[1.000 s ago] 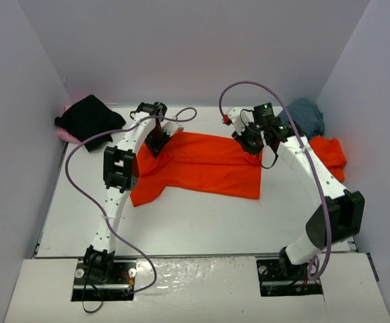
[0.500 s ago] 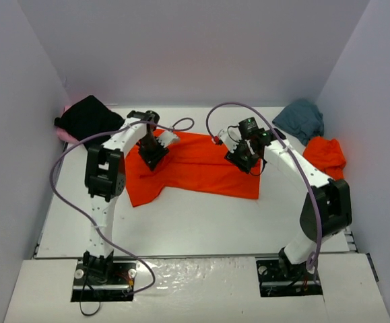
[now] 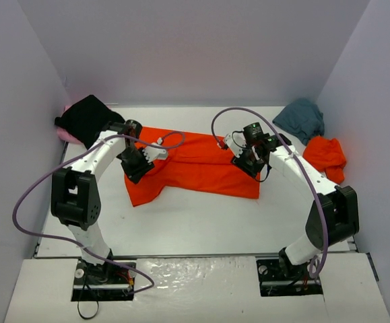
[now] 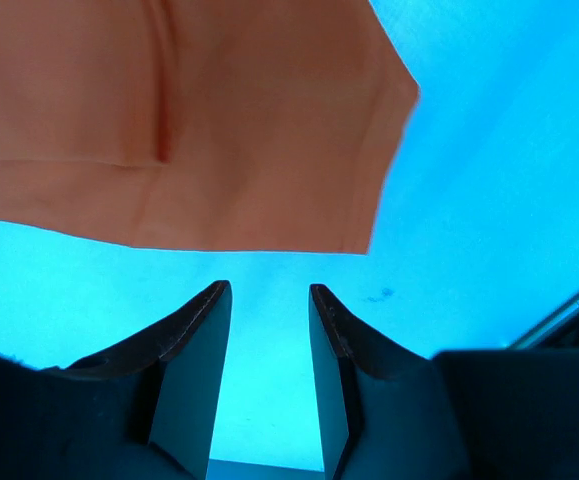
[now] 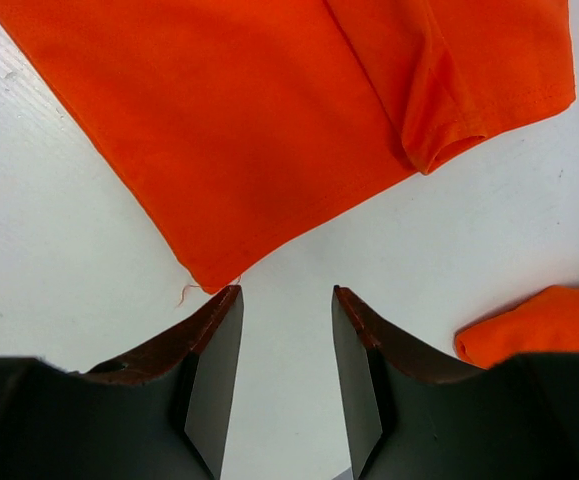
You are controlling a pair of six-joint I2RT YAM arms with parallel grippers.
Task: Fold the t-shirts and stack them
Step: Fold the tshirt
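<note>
Left gripper [image 4: 269, 292] and right gripper [image 5: 287, 292], jaws parted and empty.
An orange t-shirt [image 3: 201, 165] is spread at mid-frame, its edges just ahead of both; a black t-shirt [image 3: 87, 118] is bunched at upper left, a teal t-shirt [image 3: 302, 118] at upper right.

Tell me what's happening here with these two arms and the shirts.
Two robot arms are working on an orange t-shirt laid out mid-table. The left fingers and right fingers are both open and empty, hovering by its opposite ends. A black t-shirt sits crumpled on a pink t-shirt far left; a teal-grey t-shirt and a second orange t-shirt are bunched far right. Nothing is stacked yet.
</note>
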